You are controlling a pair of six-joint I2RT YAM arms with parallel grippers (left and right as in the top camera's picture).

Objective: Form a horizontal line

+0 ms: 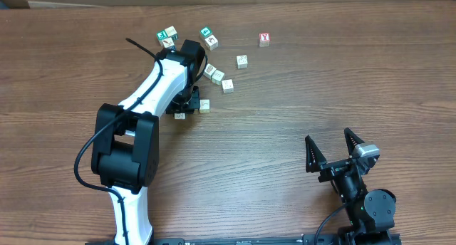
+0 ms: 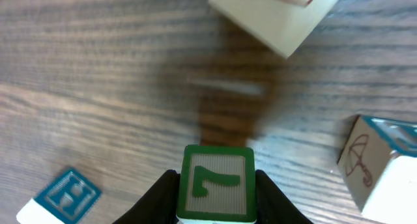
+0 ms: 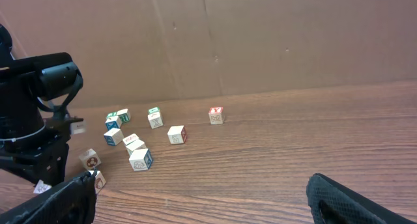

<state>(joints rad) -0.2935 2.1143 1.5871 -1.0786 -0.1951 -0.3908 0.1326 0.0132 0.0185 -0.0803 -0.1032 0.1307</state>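
Pale cubes point(image 1: 218, 77) loose on the far middle of the counter point(image 1: 299, 124), not yet in a level row; three strung on a slant, touching or nearly so, just right of the left arm point(image 1: 153, 88); a lone pale cube point(image 1: 242, 61) apart, farther right; two more cubes point(image 1: 204, 105) close against that arm's near side.

Left hand point(image 2: 217, 201) hidden beneath its arm from overhead; in the wrist view pinching a green-edged cube point(image 2: 217, 182), dark fingers point(image 2: 159, 201) pressed to both sides, a green figure on the face toward the camera.

Around it on the wood: a blue-faced cube point(image 2: 62, 195) at lower left; an umbrella-printed cube point(image 2: 378, 165) at right; a whitish cube point(image 2: 273, 15) at top.

Teal-faced cubes point(image 1: 167, 36) beyond the arm; red-Y cube point(image 1: 264, 39) farthest right, alone.

Right hand point(image 1: 328, 135) well apart at the near right, fingers spread wide, holding nothing.
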